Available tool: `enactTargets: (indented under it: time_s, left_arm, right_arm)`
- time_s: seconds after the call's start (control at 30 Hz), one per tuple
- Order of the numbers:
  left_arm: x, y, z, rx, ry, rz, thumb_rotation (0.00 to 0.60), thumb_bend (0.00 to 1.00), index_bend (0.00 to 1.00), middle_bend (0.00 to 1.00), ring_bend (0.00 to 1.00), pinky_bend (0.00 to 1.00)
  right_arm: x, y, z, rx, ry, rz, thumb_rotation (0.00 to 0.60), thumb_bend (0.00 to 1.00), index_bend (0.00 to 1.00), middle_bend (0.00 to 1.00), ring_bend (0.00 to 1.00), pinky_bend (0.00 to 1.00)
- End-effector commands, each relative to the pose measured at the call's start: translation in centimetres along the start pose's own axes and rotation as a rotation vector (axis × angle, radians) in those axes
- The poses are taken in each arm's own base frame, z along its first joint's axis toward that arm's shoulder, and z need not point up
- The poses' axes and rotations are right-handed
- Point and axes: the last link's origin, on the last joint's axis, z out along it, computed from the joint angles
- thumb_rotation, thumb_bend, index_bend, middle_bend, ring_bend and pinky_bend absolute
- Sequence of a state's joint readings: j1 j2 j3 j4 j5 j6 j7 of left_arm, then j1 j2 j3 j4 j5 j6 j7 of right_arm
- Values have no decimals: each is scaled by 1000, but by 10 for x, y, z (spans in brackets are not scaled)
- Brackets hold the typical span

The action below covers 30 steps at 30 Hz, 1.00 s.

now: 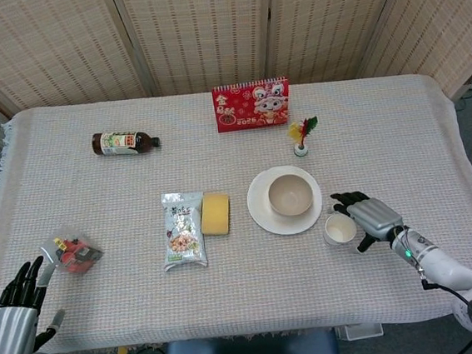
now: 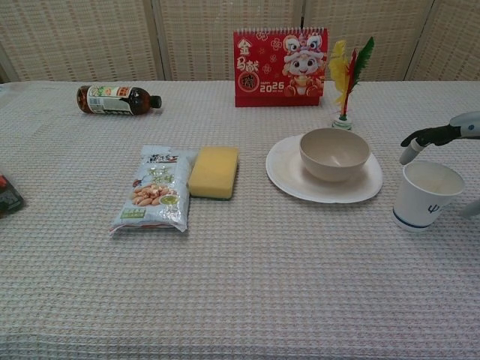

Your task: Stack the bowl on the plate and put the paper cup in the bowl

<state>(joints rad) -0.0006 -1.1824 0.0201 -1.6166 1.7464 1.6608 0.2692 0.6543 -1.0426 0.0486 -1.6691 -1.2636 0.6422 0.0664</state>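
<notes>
Bowl (image 1: 290, 194) on plate (image 1: 264, 214) mid-desk; paper cup (image 1: 340, 229) beside, right hand (image 1: 372, 216) spread around it, ungripped; sponge (image 1: 215, 213), snack bag (image 1: 182, 230) leftward; left hand (image 1: 15, 311) open.

In the chest view the right hand (image 2: 442, 136) is running off the right edge, only fingertips showing; whether it is touching the cup (image 2: 425, 195) is unclear; the left hand (image 1: 14, 320) is being cropped at the head view's bottom corner; a red item (image 2: 6, 195) is being cut by the chest view's left edge.

Bowl (image 1: 290, 194) sits on plate (image 1: 264, 211); right hand (image 1: 370, 217) spread beside paper cup (image 1: 340, 230); left hand (image 1: 15, 313) open, over table edge.
</notes>
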Motion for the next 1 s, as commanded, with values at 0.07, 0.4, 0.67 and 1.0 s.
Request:
enactTargets:
  time_s: [0.07, 0.4, 0.67, 1.0]
  left_arm:
    - [0, 0, 0, 1, 1, -2, 600, 314, 0, 0, 0, 259]
    - [1, 0, -1, 2, -1, -1, 600, 314, 0, 0, 0, 259]
    - [2, -2, -2, 12, 7, -2, 600, 314, 0, 0, 0, 259]
    - [1, -1, -1, 10, 2, -4, 600, 314, 0, 0, 0, 259]
  right_arm:
    - [-2, -2, 4, -2, 8, 0, 600, 168, 228, 0, 0, 0]
    - [-3, -3, 12, -11, 32, 10, 600, 245, 335, 19, 0, 0]
    - [25, -16, -3, 32, 120, 45, 600, 253, 363, 29, 0, 0]
    - [80, -40, 7, 73, 282, 135, 600, 246, 363, 55, 0, 0]
